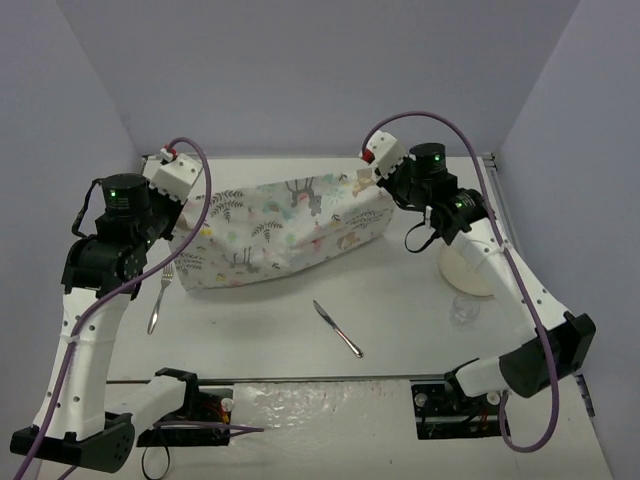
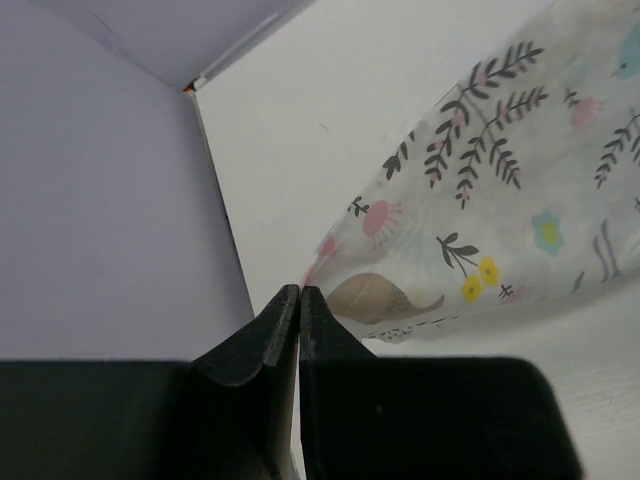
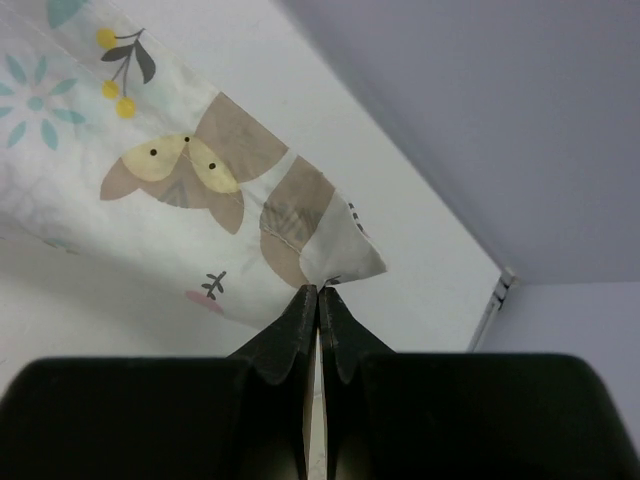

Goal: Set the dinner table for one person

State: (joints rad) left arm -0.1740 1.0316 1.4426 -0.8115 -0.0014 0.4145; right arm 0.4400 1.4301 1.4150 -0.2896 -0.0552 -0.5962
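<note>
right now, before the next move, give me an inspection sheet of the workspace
surface: dinner table, off-white, metal edging, no spills seen
job's things: printed cloth mat held by two corners, not laid flat; fork at left; knife centre front; white plate at right, partly hidden by the right arm
clutter: small clear item by the plate, too faint to identify
grippers: left gripper shut on one mat corner; right gripper shut on the other
cables: purple cables loop along both arms
surroundings: plain pale walls on three sides
</note>
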